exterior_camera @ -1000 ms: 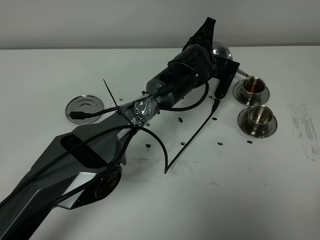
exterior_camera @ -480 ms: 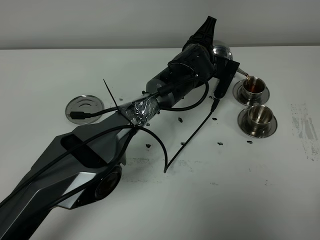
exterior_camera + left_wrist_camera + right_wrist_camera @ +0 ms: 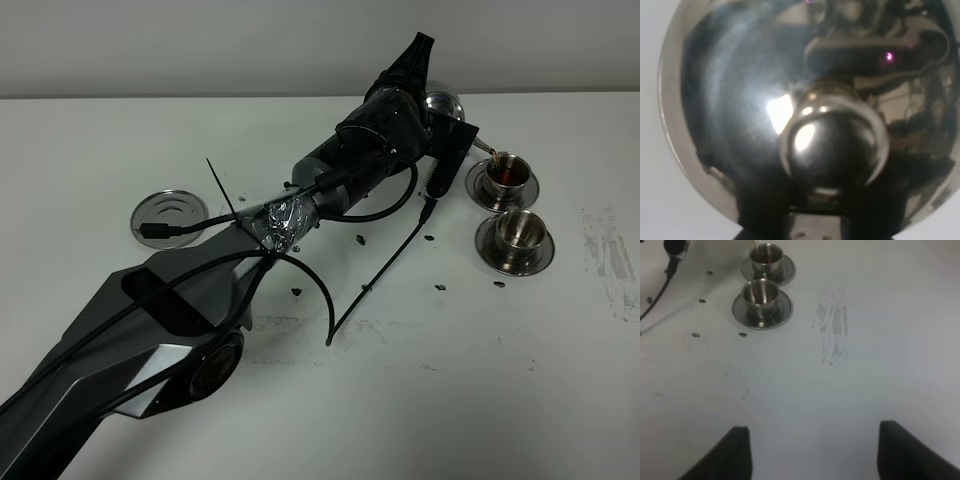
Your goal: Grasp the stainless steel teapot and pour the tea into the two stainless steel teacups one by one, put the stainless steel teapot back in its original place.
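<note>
1. The steel teapot (image 3: 443, 104) hangs tilted above the tabletop (image 3: 300, 420) close to its far edge, its thin spout dipped over the far cup (image 3: 505, 172). In the left wrist view its domed lid and round knob (image 3: 832, 142) fill the frame.
2. Reddish-brown tea (image 3: 509, 176) stands in the far cup, and a thin thread of it runs down from the spout.
3. The left claw (image 3: 450, 150) is clamped tight on the teapot at its handle side, with the arm stretched across from the near left corner.
4. The near cup (image 3: 518, 230) sits on its own saucer (image 3: 488, 250), just beside the far cup on the side toward the near edge. Its inside shows bare steel.
5. The round ringed disc (image 3: 167, 213) lies flat toward the left edge, well apart from the teapot and both cups.
6. The right claw (image 3: 813, 429) stands wide, nothing between its fingers (image 3: 737, 452), over bare tabletop well apart from the cups.
7. Dark specks (image 3: 442, 287) dot the tabletop between the arm and the cups, and a grey scuffed patch (image 3: 600, 250) marks the surface near the right edge.
</note>
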